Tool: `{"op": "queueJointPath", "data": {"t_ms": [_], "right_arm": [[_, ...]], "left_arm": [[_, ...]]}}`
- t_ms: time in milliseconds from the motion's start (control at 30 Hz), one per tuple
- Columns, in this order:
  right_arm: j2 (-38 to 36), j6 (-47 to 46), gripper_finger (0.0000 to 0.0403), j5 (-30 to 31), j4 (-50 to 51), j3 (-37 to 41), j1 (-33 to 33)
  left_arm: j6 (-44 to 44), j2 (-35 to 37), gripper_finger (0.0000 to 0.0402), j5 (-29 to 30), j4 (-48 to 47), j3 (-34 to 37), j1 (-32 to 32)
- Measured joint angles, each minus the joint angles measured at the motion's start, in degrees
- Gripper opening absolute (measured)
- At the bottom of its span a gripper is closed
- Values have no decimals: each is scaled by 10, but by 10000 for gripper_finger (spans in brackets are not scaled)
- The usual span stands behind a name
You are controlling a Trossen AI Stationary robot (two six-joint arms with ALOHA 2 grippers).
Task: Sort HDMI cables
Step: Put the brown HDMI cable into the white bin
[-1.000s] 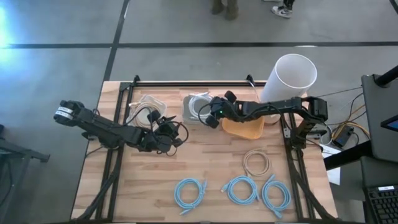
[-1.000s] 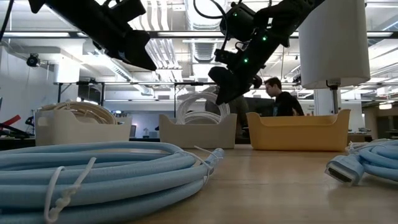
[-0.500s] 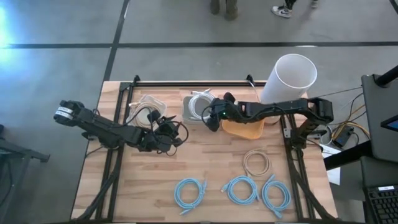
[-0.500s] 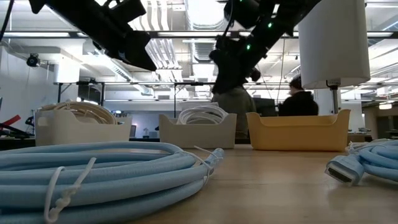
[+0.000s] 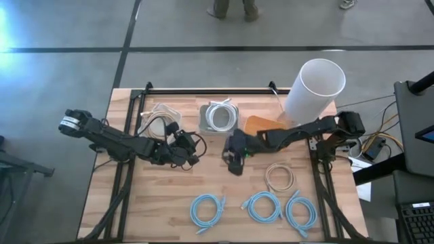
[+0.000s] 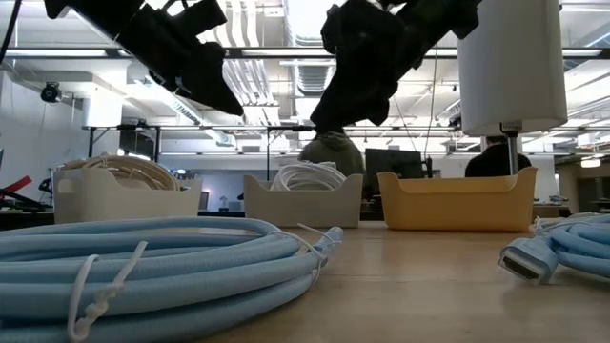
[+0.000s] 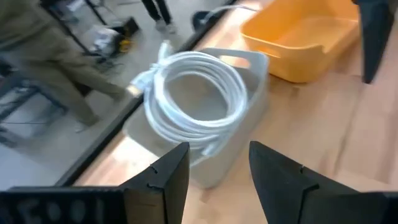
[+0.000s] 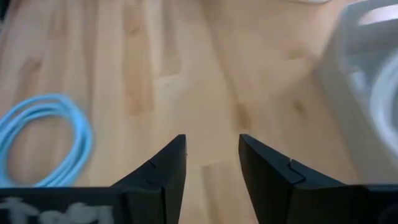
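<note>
Cables first: we are counting three light blue coiled HDMI cables [image 5: 206, 209] lying in a row along the near edge of the wooden table [image 5: 217, 179], the second [image 5: 263, 207] and third [image 5: 299, 213] toward the near right corner. One beige coiled cable [image 5: 279, 178] is sitting just behind those two, apart from them. One white coiled cable [image 5: 220, 114] is resting in the grey rectangular bin [image 5: 204, 123] at the far edge, middle. The cream bin [image 5: 145, 119] at the far left is holding tan coils [image 5: 160, 115]; we cannot tell how many are stacked there. The yellow-orange plastic bin [image 5: 256, 125] at the far right is showing nothing inside from above. So three bins, and at least six coils showing.

Handling, as we are judging it: the coils are looking light and soft, tied with thin straps, floppy if pinched at one strand. We are suggesting a pinch across the whole bundle of turns, near the tie, so the loops are not sagging open. The plug ends are stiffer but likely to slip.

The right gripper [image 5: 234, 156] is hovering over bare table near the middle, fingers [image 8: 163, 172] apart, holding nothing. The left gripper [image 5: 184, 150] is waiting toward the left of the middle, fingers [image 7: 168, 176] apart and empty, facing the grey bin. A tall white cylinder [image 5: 314, 84] is standing at the far right corner.
</note>
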State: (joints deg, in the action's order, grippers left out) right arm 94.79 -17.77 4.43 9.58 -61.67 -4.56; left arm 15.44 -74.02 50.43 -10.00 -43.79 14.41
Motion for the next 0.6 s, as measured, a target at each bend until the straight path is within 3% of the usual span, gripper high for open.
{"op": "queueJointPath", "data": {"t_ms": [333,433,600], "right_arm": [[-1,-48,145,-13,22,0,-47],[-2,-101,146,-36,110,-16,-50],[-2,-321,140,-39,334,-39,-57]], "left_arm": [[0,0,172,-101,0,0,0],[0,0,172,-107,0,0,0],[-1,0,172,-106,-1,0,-1]]}}
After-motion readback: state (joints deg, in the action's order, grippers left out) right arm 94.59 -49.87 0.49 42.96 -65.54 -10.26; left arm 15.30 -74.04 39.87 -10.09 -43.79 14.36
